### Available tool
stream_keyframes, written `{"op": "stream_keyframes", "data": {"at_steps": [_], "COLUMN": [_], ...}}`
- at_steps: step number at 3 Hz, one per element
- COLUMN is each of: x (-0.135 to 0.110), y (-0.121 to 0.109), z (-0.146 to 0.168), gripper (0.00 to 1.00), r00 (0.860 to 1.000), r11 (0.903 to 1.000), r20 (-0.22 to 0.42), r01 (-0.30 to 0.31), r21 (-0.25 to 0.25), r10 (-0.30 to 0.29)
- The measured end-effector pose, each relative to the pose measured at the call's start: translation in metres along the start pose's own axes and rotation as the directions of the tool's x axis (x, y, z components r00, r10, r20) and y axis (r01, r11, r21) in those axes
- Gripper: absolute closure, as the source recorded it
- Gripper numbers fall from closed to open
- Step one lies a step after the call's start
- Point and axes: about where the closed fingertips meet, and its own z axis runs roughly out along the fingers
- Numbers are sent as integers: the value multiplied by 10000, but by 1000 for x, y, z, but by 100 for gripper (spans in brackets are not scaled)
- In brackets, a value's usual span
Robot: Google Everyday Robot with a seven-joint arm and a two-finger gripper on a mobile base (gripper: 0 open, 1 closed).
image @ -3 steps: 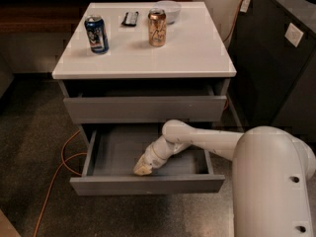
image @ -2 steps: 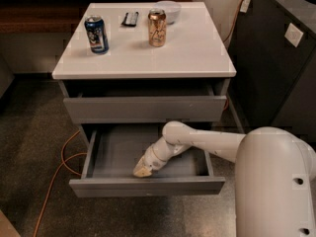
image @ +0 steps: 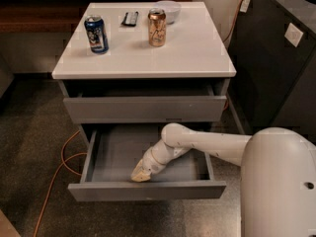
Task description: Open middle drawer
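The middle drawer (image: 113, 154) of the white-topped cabinet is pulled far out, showing its shallow grey box interior and flat grey front panel (image: 148, 191). My white arm reaches from the lower right down into the drawer. The gripper (image: 140, 174) is inside the drawer, its tan tip close behind the inner side of the front panel, a little left of the panel's middle. The upper drawer front (image: 145, 108) above is nearly shut, with a dark gap over it. The lowest drawer is hidden under the open one.
On the cabinet top (image: 197, 48) stand a blue can (image: 96, 34), a tan can (image: 157, 27), a small black item (image: 130, 18) and a white bowl (image: 169, 9). A dark cabinet (image: 276, 68) stands at the right. An orange cable (image: 59, 169) lies on the floor at the left.
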Motion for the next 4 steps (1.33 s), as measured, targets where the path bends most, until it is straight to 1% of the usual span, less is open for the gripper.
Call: {"op": "stream_keyframes", "data": {"at_steps": [1, 3, 4], "x": [-5, -13, -18], "y": [15, 35, 50], "z": [2, 10, 11], "gripper": [100, 100, 100], "r00": [9999, 9993, 9988], "r11": [9996, 9968, 9951], "r20": [-27, 52, 148], "r01": [131, 363, 477], "r21": [-250, -710, -862], "r10": [-132, -360, -466]}}
